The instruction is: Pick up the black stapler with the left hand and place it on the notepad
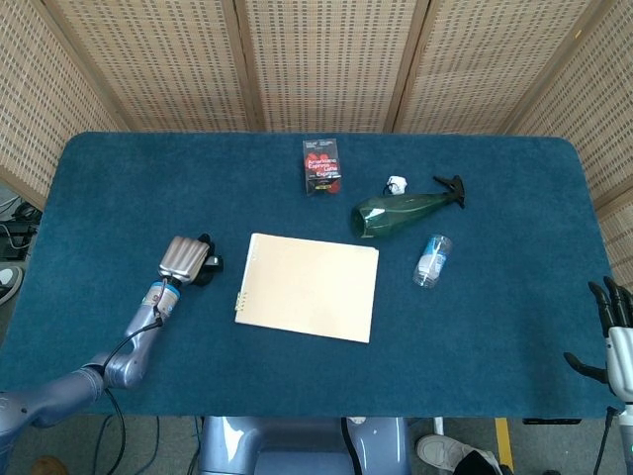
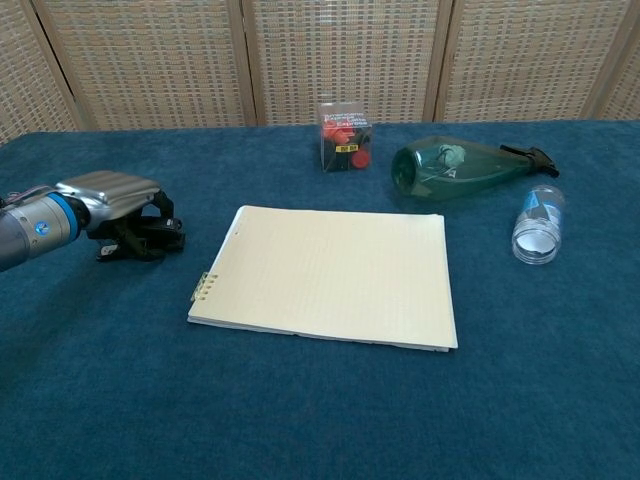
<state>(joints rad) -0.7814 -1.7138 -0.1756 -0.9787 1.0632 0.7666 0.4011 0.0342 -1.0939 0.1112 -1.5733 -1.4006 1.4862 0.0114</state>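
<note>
One left hand point(image 2: 110, 195) we see curled down over the stapler point(image 2: 150, 240), fingers wrapped around it on the surface point(image 2: 320, 400), left of the notepad point(image 2: 330, 275).

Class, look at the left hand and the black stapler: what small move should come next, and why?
Probably a short lift straight up. The left hand is draped over the black stapler, fingers curled around it, while the stapler sits on the blue table, left of the notepad. Raising it first would let it clear the notepad's edge.
</note>
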